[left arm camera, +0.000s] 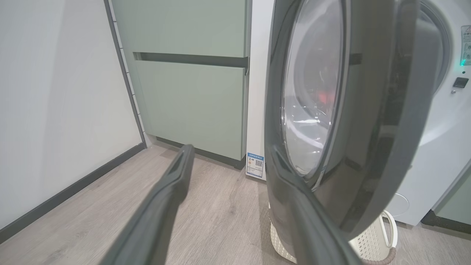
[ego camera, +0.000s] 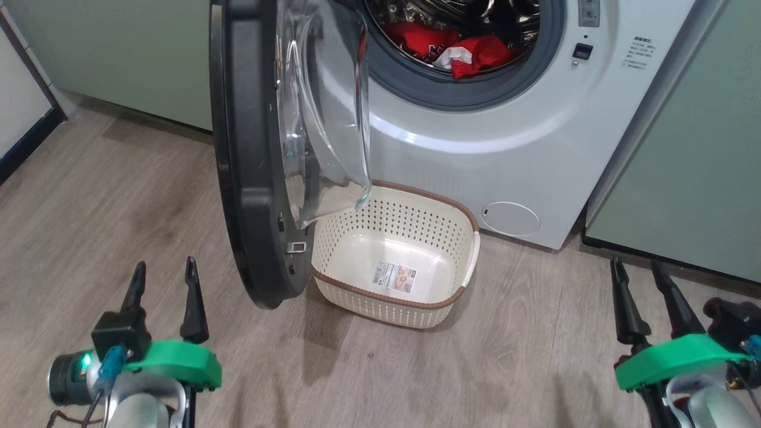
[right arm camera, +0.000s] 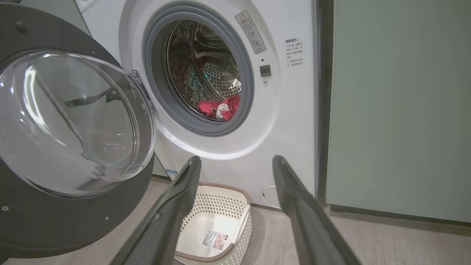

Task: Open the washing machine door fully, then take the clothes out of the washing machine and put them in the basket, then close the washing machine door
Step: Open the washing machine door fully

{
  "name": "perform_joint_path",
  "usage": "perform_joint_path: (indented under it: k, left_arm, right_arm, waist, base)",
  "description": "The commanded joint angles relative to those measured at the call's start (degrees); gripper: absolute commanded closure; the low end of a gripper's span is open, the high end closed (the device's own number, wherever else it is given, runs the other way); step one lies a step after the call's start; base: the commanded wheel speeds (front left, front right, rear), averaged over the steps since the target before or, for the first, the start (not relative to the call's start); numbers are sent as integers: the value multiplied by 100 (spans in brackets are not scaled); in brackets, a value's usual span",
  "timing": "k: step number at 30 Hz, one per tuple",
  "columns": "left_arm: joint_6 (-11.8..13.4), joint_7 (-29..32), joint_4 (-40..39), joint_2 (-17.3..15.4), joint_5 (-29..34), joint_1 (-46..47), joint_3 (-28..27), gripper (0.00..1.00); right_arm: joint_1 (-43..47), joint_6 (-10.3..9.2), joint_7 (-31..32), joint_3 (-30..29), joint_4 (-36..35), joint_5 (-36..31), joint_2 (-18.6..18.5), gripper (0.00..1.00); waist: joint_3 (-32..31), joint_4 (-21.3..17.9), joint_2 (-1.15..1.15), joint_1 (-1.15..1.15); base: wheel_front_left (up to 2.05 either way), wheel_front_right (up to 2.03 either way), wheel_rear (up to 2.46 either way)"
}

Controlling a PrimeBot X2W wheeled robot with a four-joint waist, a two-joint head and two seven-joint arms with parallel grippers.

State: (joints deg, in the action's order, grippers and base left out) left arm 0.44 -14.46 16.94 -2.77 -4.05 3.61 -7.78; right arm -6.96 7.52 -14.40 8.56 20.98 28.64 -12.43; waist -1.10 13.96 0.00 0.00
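My left gripper and right gripper both hang with fingers spread wide, holding nothing, well above the wood-grain floor and well apart from each other. Between them the basket sits on that floor, label showing on its bare bottom, just in front of the washing machine. The washing machine door stands swung out, its lower edge overlapping the basket's left rim in the head view; whether they touch I cannot tell. The clothes lie in the drum near its front lip. Pale green cabinets flank the machine, and a white wall with dark skirting runs along my left.
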Motion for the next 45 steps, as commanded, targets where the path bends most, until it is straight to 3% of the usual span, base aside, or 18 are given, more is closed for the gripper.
perform_joint_path:
  k: [1, 17, 18, 19, 20, 21, 34, 40, 45]
  left_arm:
    - [-36, -54, -169, -35, 73, 185, -181, 0]
    - [-62, -54, -133, -19, 98, 220, -262, 0]
    - [-59, -54, -136, -18, 87, 227, -266, 6]
    - [-58, -54, -137, -18, 74, 237, -274, 27]
    - [-60, -54, -140, -17, 58, 253, -286, 55]
    - [-62, -54, -185, -16, -9, 311, -353, 100]
    - [-139, -54, -1077, -33, -596, 1511, -1013, 100]
    - [-227, 323, -1739, -23, -689, 2452, -371, 100]
    - [-156, 825, -2253, -14, -689, 2827, 743, 100]
  right_arm:
    - [-43, -3, -60, 33, -183, -75, -32, 0]
    - [140, -3, -60, -64, -160, -292, 53, 0]
    - [137, -3, -60, -64, -156, -291, 54, 0]
    - [133, -3, -60, -62, -152, -290, 55, 0]
    - [132, -3, -60, -57, -150, -294, 57, 0]
    - [132, -3, -60, -53, -142, -300, 60, 0]
    - [139, -3, -60, -26, -77, -202, 81, 0]
    - [150, -3, -60, 76, -50, -152, 67, 0]
    - [131, -3, -60, 95, -27, -130, 18, 0]
  waist:
    - [-5, -10, 0, 0]
    - [-35, 41, 0, 0]
    - [-32, 42, 0, 0]
    - [-28, 42, 0, 0]
    - [-27, 44, 0, 0]
    - [-22, 49, 0, 0]
    - [9, 120, 0, 0]
    - [6, 135, 0, 0]
    - [30, 88, 0, 0]
  base:
    - [0, 0, 0]
    - [0, 0, 0]
    - [0, 0, 0]
    - [0, 0, 0]
    - [0, 0, 0]
    - [0, 0, 0]
    - [0, 0, 0]
    - [0, 0, 0]
    - [0, 0, 0]
